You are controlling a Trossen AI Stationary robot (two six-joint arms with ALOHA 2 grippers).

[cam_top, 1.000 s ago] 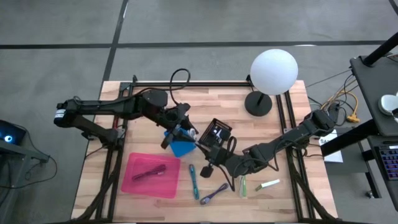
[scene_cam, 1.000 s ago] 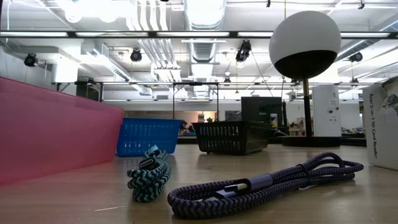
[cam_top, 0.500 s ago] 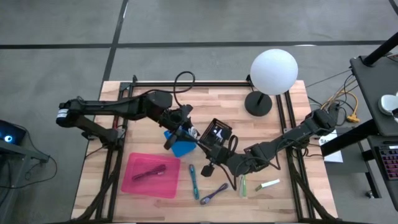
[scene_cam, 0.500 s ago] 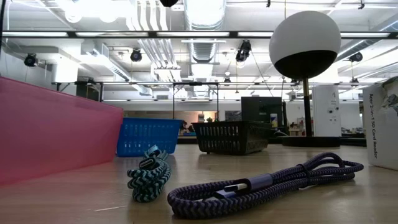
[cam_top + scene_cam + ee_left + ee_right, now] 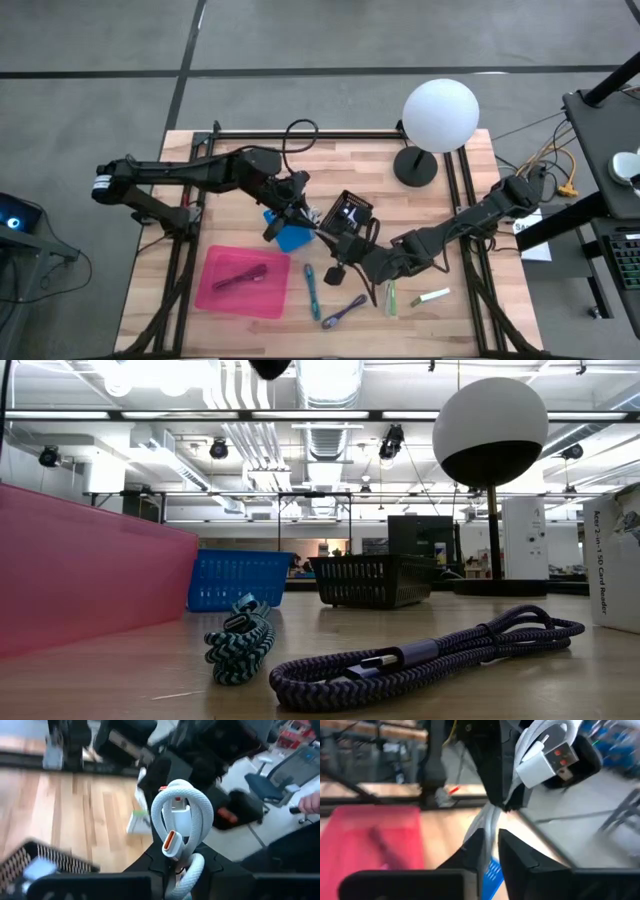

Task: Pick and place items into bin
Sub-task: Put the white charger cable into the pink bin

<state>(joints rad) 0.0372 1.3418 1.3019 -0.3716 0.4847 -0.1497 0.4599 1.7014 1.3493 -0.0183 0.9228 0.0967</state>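
Observation:
Both grippers meet over the table's middle on a coiled white cable, which has a USB-C plug and a USB-A plug. My left gripper reaches in from the left, my right gripper from the right, just above a small blue bin. A teal braided cable, a purple braided cable, a green item and a white item lie flat near the table's near edge. A purple thing lies in the pink tray. My left gripper holds the white cable's coil at its lower part, pinched between the two fingers; the loops and the USB-C plug stand out beyond the fingertips, lifted clear of the table. My right gripper has a strand of the same cable between its two fingers, below the left gripper's hold; the USB-A plug sticks out above.
A black mesh basket with a pale thing inside stands just right of the grippers. The white globe lamp stands at the far right corner. A white box shows at the low view's right side. Bare wood lies along the far edge.
My left arm has edged a little lower, and a dark part of an arm has come into the top of the low view. The things on the table have stayed put.

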